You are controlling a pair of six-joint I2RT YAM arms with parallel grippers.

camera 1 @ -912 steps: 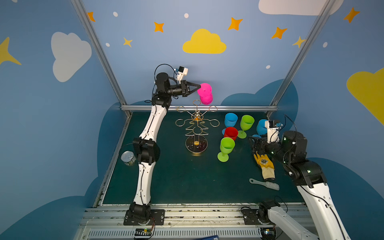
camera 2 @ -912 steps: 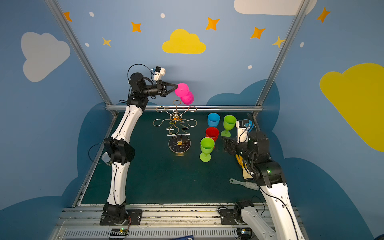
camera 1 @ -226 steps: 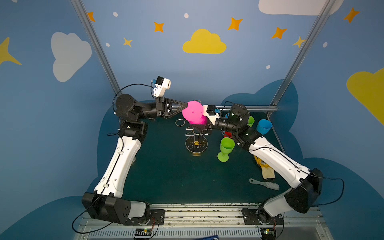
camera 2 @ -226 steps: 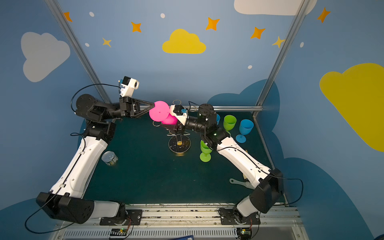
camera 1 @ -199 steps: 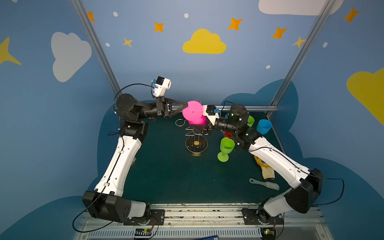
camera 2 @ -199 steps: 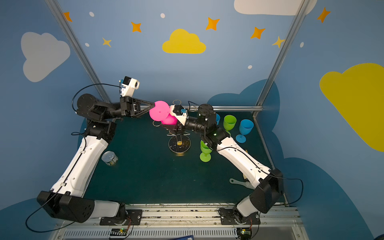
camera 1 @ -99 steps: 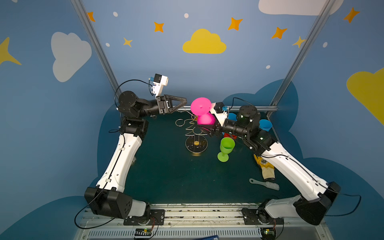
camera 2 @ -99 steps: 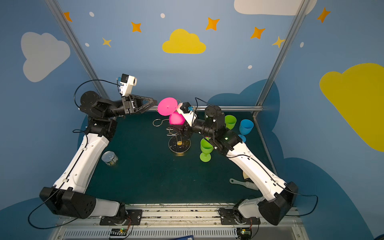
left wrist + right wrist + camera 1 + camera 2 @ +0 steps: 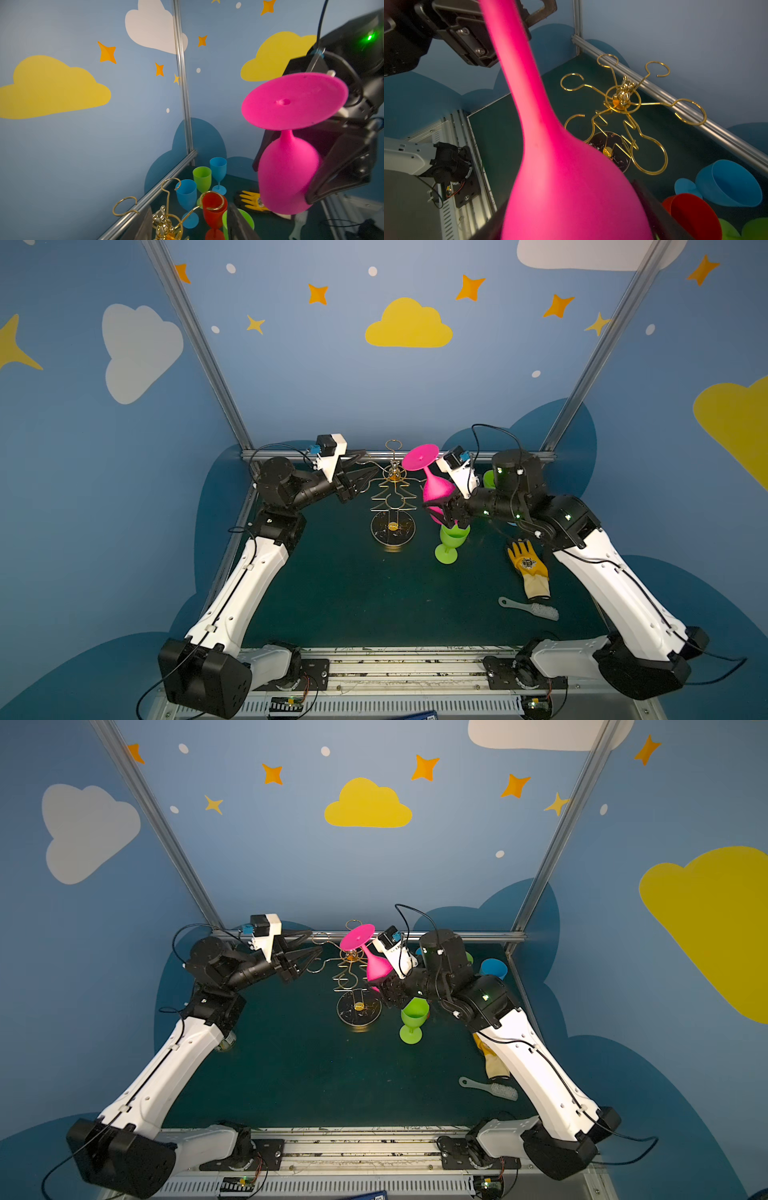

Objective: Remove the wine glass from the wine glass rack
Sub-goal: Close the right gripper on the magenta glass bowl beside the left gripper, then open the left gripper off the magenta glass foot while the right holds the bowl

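In both top views the wine glass rack (image 9: pixel 392 498), a gold wire stand with looped, ring-ended arms on a round, dark, glossy base (image 9: pixel 392 531), is seen at the middle of the dark green table mat (image 9: pixel 340 593). The wine glass (image 9: pixel 436 489), matte pink, is held clear of the rack at its 3 o'clock. It is inverted and tilted, the flat round foot turned toward 11 o'clock and the bowl toward 5 o'clock. The bowl is clamped between the black jaws of the right gripper (image 9: pixel 441 511). The left gripper (image 9: pixel 365 466) is found at the rack's 10 o'clock, close beside a wire arm, its jaws spread with nothing between them. A lime-green plastic goblet (image 9: pixel 451 540) is stood at 4 o'clock of the base, just under the pink bowl. A yellow glove (image 9: pixel 528 568) and a bristled brush (image 9: pixel 530 608) are laid farther out the same way. In the left wrist view the foot is shown as a finely grained disc with a small central dimple, over a short stem and a rounded bowl pinched by wedge-shaped black fingers (image 9: pixel 336 166). A blue goblet (image 9: pixel 186 194) and a red goblet (image 9: pixel 214 209) are stood beyond the rack's hooks. In the right wrist view the foreground is filled by the smooth pink stem and bowl. A small gold figurine (image 9: pixel 624 93) is set at the rack's hub, and the base is seen to be marbled black.
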